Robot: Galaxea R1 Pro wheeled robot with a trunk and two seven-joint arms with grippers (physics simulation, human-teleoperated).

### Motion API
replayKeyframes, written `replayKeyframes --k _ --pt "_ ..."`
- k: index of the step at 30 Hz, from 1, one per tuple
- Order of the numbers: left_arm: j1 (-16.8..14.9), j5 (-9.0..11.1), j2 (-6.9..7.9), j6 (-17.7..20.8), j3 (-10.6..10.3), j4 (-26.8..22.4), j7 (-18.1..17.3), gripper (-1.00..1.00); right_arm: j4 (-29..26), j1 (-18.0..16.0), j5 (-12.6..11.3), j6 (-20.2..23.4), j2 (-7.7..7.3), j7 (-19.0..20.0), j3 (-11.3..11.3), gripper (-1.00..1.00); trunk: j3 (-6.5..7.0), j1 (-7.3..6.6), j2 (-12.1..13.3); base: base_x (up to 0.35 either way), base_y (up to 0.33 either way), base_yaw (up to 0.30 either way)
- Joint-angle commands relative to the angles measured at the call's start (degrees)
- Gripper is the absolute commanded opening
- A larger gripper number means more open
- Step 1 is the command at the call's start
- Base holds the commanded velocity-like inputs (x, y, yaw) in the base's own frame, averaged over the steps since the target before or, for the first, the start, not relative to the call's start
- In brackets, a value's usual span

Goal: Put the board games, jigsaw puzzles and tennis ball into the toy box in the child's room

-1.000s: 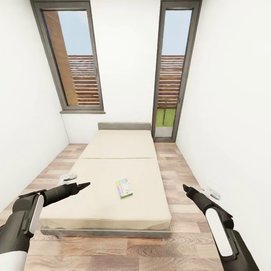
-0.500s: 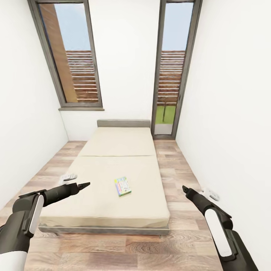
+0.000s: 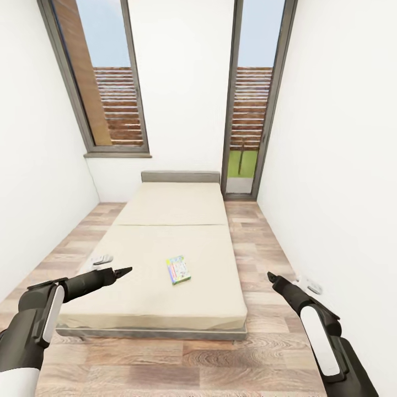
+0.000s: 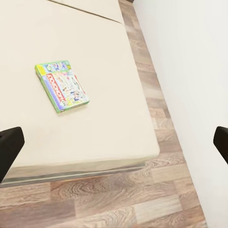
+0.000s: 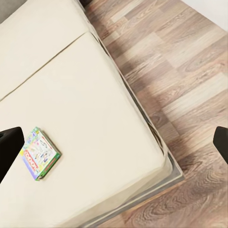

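One board game (image 3: 178,269), a flat green-edged box with colourful art and a red logo band, lies flat on the cream mattress of the bed (image 3: 165,220), near its foot end. It also shows as the board game (image 4: 62,85) and the board game (image 5: 40,153) in the wrist views. My left gripper (image 3: 124,271) hangs open over the bed's near left part, left of the box and apart from it. My right gripper (image 3: 270,275) hangs open over the floor to the right of the bed. Both are empty, with fingertips (image 4: 9,147) (image 5: 9,142) spread wide.
White walls close in on both sides, with wood-plank floor strips (image 3: 259,242) along the bed. The small white shape at the left of the bed and the other white shape by the right wall are parts of my own arms at the wrists. A tall window and a glass door stand behind the headboard.
The whole picture has shifted upward a little, so the camera has moved. Both arms hold the same pose and the board game lies where it was on the mattress.
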Motion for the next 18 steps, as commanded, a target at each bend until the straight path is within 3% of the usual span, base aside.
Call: replayKeyframes --k 1,8,18 --pt "-0.04 0.36 0.00 0.49 0.05 -0.02 0.03 1.00 -0.09 -0.05 -0.60 0.16 -0.02 -0.50 0.02 1.00 -0.23 0.03 -0.13 0.001 -0.042 0.000" --pt "-0.01 0.36 0.00 0.56 0.04 0.05 0.30 1.00 -0.07 -0.05 -0.60 0.18 0.01 -0.47 0.02 1.00 -0.89 0.03 -0.13 0.034 -0.111 0.000" --pt "-0.01 0.36 0.00 0.57 0.04 0.07 0.32 1.00 -0.09 -0.05 -0.60 0.16 -0.03 -0.46 0.02 1.00 -1.84 0.03 -0.13 0.008 -0.019 0.000"
